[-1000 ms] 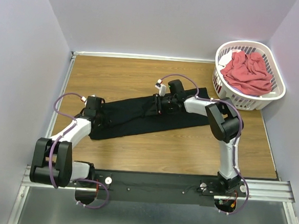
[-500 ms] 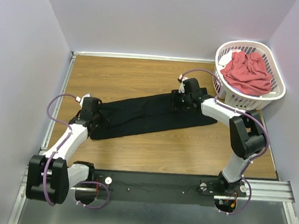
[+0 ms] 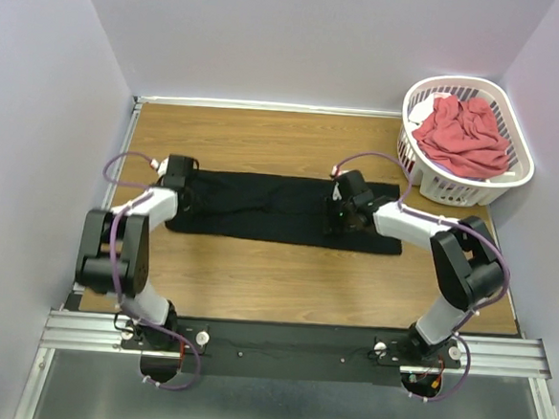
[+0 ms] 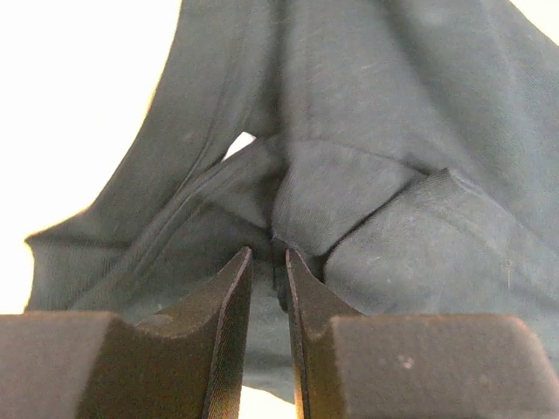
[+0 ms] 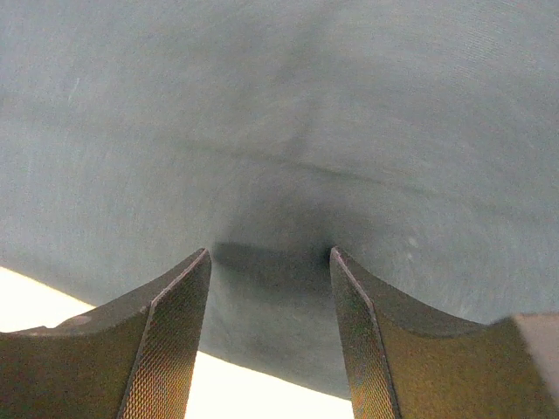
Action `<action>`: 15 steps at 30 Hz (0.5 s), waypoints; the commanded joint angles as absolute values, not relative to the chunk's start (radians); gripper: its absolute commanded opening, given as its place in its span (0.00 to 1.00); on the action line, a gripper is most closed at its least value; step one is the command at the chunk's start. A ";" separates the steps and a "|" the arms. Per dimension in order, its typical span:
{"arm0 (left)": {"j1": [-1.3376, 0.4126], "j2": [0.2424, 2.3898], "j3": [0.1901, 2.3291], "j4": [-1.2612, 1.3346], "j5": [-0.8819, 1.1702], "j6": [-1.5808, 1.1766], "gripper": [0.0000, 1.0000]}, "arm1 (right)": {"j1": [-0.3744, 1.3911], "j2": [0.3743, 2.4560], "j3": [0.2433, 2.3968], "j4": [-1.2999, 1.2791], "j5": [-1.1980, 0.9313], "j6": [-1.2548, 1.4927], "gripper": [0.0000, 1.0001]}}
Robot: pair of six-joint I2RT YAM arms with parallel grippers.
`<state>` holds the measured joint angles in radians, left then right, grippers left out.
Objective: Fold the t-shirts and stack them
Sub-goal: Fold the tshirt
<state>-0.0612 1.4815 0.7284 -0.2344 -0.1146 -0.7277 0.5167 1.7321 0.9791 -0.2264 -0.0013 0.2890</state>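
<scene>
The left arm (image 3: 114, 246) rises steeply from its base and bends right at the wrist. The left gripper (image 4: 269, 253) is held low, its jaws only a narrow slit apart. The right arm (image 3: 463, 265) elbows out to the right and reaches left, and the right gripper (image 5: 271, 255) has its jaws spread wide.

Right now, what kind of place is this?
Probably a robot lab booth: plain walls box in a wooden table, and a left arm and right arm are bolted to its metal rail.
</scene>
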 commanded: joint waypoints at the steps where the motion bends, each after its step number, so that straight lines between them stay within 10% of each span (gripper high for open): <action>1: -0.052 1.705 0.974 -0.258 -0.218 -0.583 0.30 | 0.664 1.727 0.855 -0.442 -0.135 0.380 0.64; 15: -0.144 2.318 1.937 -0.518 -0.121 -0.378 0.34 | 1.028 1.717 1.125 -0.431 -0.230 0.488 0.66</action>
